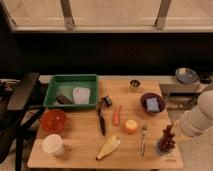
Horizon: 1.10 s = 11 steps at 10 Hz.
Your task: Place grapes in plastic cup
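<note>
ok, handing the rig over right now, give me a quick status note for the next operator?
Gripper: at the table's right front corner, above the plastic cup, holding the grapes by their top end.
Grapes: hanging upright, lower end at or in the cup.
Plastic cup: upright near the table's front right edge.
Done: grapes picked and carried to the cup.
Left: release, pull the arm away.

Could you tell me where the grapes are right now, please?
The grapes hang at the table's front right corner, directly over the plastic cup, just right of the fork, held from the right by the gripper.
</note>
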Each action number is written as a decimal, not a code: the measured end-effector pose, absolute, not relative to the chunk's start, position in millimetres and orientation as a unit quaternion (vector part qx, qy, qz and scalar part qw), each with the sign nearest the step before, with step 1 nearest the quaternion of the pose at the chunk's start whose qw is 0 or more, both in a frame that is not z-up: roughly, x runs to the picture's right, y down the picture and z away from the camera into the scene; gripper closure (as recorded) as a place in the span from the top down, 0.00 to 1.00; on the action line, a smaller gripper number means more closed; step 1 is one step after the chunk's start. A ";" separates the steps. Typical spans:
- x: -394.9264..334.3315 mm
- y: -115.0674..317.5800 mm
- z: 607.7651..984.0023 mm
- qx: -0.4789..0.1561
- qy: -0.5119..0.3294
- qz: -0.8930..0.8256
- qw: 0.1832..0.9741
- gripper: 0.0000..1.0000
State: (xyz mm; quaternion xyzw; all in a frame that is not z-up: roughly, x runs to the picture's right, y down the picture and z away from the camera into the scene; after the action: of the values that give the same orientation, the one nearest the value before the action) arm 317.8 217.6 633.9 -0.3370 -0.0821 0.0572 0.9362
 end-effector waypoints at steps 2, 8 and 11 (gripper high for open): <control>318.0 224.8 640.1 -0.344 -0.085 0.063 0.933 0.12; 312.7 239.3 654.3 -0.357 -0.104 0.075 0.925 0.75; 303.3 244.3 664.5 -0.364 -0.121 0.073 0.921 0.80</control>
State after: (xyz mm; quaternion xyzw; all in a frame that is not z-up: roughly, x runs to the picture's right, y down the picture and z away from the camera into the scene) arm 303.3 244.3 664.5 -0.3639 -0.1212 0.0730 0.9206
